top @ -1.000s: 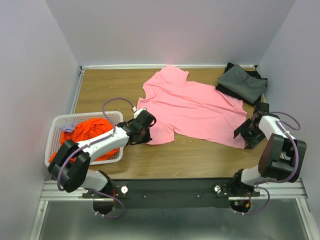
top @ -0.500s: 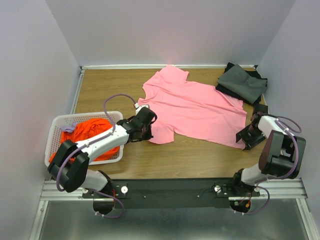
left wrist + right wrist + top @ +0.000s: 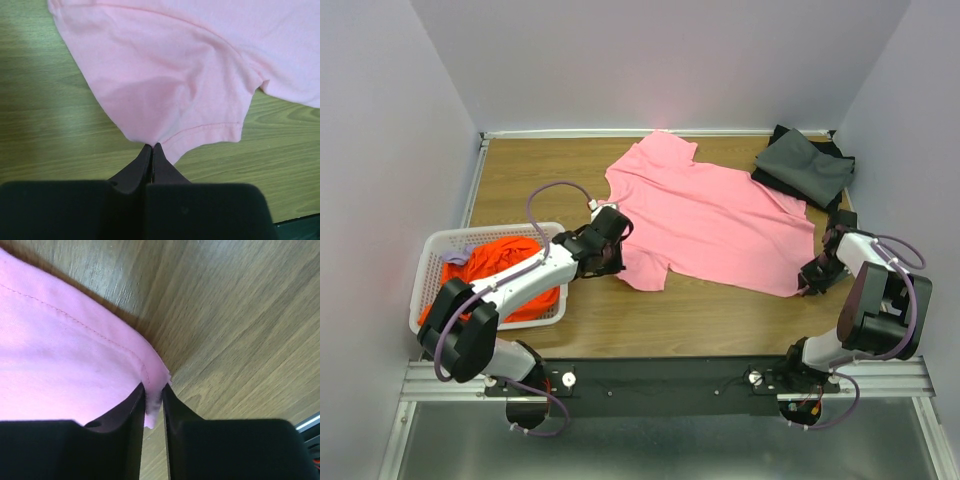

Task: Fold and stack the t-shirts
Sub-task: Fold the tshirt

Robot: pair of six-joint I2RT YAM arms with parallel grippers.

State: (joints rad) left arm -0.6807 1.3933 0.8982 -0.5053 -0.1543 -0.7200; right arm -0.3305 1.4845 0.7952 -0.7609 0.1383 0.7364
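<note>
- Pink cloth fills the narrow gap of the right pincer, whose jaws are clamped on a hem corner of the pink t-shirt.
- Left pincer is pressed together on the edge of a sleeve.
- Between the two pincers, the shirt lies spread on the wooden table.
- Likely risk: each hold catches only a sliver of fabric, so lifting or pulling could slip a corner free and spoil the fold.

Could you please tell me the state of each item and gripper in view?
pink shirt: spread flat, unfolded.
orange shirt: crumpled in basket.
grey shirts: folded, stacked.
left gripper: shut on pink shirt's sleeve.
right gripper: shut on pink shirt's hem corner.
</note>
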